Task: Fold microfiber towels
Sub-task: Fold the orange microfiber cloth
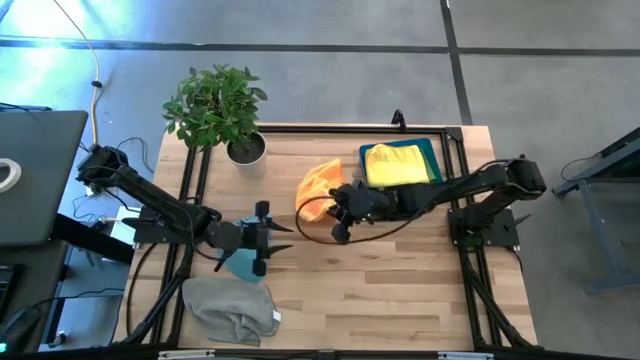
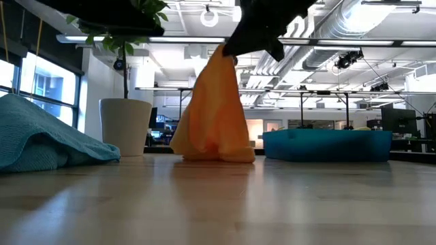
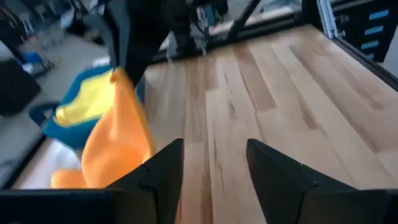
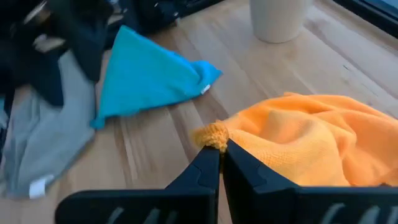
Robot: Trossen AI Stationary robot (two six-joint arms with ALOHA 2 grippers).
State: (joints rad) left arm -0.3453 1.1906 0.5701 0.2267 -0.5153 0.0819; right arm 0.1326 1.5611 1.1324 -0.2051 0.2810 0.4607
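Note:
My right gripper (image 1: 338, 222) is shut on an orange towel (image 1: 320, 185) near the table's middle. The towel hangs from it in the low view (image 2: 214, 109). My left gripper (image 1: 283, 238) is open and empty, a little to the left, and points toward the orange towel (image 3: 115, 149). A light blue towel (image 1: 243, 265) lies crumpled just under the left gripper. A grey towel (image 1: 230, 308) lies bunched at the near left. A yellow towel (image 1: 398, 163) lies in the blue bin (image 1: 432, 150). My right gripper pinches a corner of the orange towel (image 4: 213, 133) between its two shut fingers. In the low view the towel hangs down below the gripper (image 2: 262, 27) in a slack drape. Its lower end (image 2: 211, 153) rests on the table.
A potted plant (image 1: 215, 105) in a white pot (image 1: 246, 150) stands at the far left. The blue bin sits at the far right. Bare wood (image 1: 400, 290) lies toward the near right.

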